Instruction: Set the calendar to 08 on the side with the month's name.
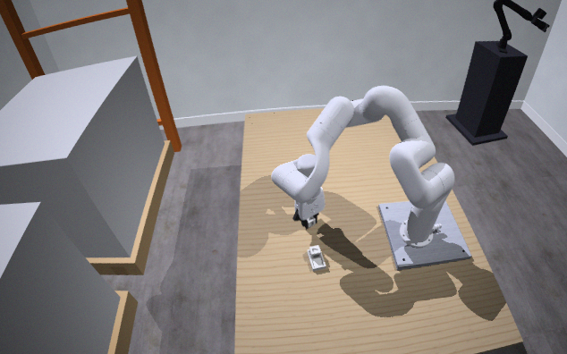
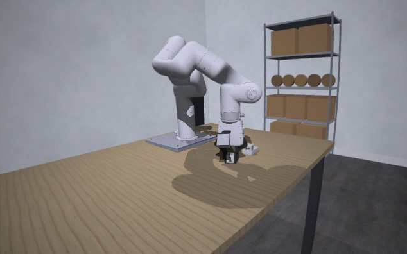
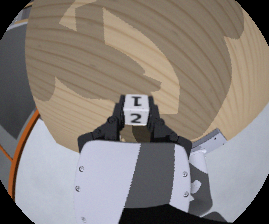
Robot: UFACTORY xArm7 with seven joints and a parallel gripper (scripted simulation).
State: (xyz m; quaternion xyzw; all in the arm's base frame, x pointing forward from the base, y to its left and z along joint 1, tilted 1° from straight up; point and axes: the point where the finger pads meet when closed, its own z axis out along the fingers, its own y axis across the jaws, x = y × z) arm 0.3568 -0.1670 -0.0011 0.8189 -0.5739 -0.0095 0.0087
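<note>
So the white arm (image 2: 212,64) is reaching down over the wooden table (image 2: 122,192), and its gripper (image 2: 230,157) has a little white cube (image 2: 230,158) pinched between black fingers, dark marking on the side. Just beside it there's a small white tray (image 2: 250,152) with another cube (image 2: 250,147) sitting in it.
</note>
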